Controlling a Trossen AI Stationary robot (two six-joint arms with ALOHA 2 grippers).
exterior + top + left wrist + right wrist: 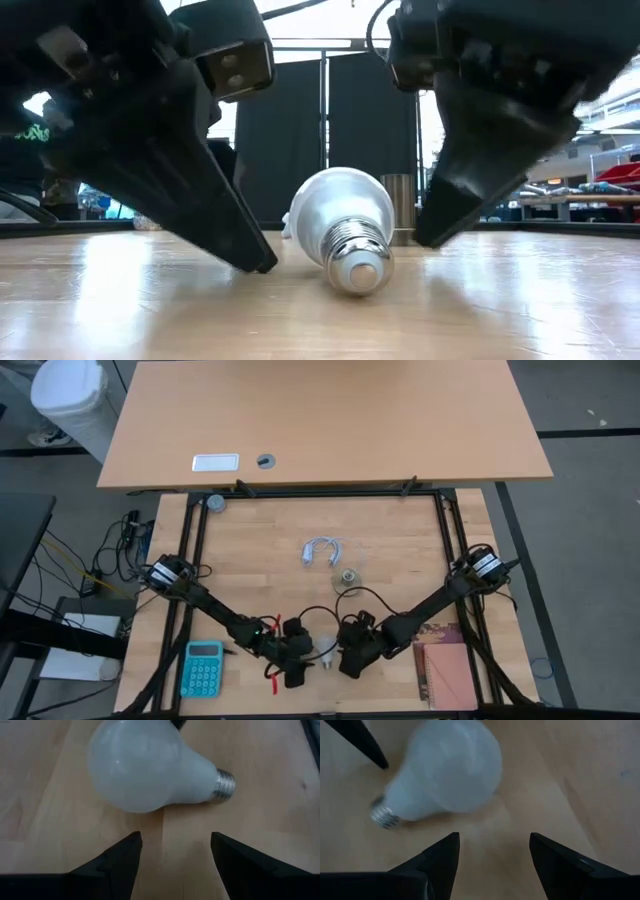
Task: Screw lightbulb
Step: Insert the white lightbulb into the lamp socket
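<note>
The wooden table (400, 550) fills the middle of the high view, with a second, paler desk (330, 420) butted against its far edge. Both dark arms reach inward from the table's side edges and meet near its front edge. The left gripper (303, 656) sits low over the wood just to the left of the lightbulb (326, 648); its two fingers (120, 862) stand apart with bare table between them, and nothing is clamped in them. The right gripper (345, 656) sits just to the right of the bulb, its fingers (437, 860) likewise spread with only wood between them, holding nothing. From table height the two grippers come down on either side of the bulb, each fingertip close beside it, and it cannot be told whether either one touches it. The lightbulb lies on its side on the table between the two grippers, its white globe pointing toward the far side and its ribbed metal screw base (357, 262) pointing toward the front edge. At the front left corner lies a turquoise calculator (202, 668), and at the front right a reddish-brown notebook (447, 672). Farther back, near the table's centre, a coiled white cable (322, 550) lies close beside a small round socket disc (347, 577).
</note>
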